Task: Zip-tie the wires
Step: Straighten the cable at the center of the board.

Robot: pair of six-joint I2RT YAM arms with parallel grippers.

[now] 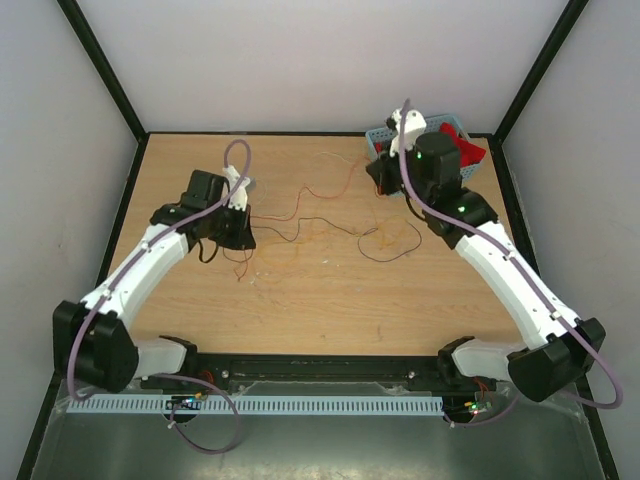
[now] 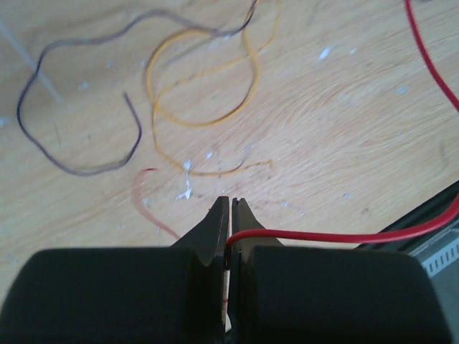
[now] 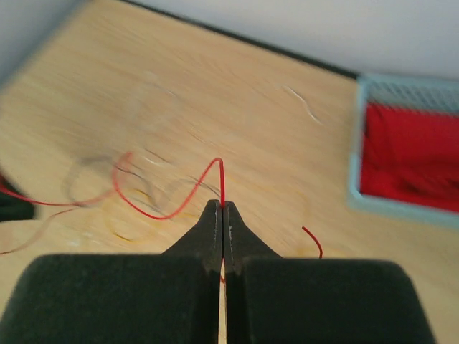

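From above, the wires [image 1: 320, 220] lie loosely strewn on the counter [image 1: 320, 300] between the arms. The left claw [image 1: 243, 192] is at their left end. The right claw [image 1: 384, 180] is at their right end, just beside a blue basket [image 1: 380, 135].

The left wrist view shows the left claw [image 2: 229, 211] pinched tight on a red strand [image 2: 323, 236] leading off right. An orange loop [image 2: 201, 125] and a dark strand [image 2: 79, 172] rest on the wood beyond.

The right wrist view shows the right claw [image 3: 222, 209] clamped tight on a red strand [image 3: 166, 215] curving away left, with the basket [image 3: 356, 143] to its right.
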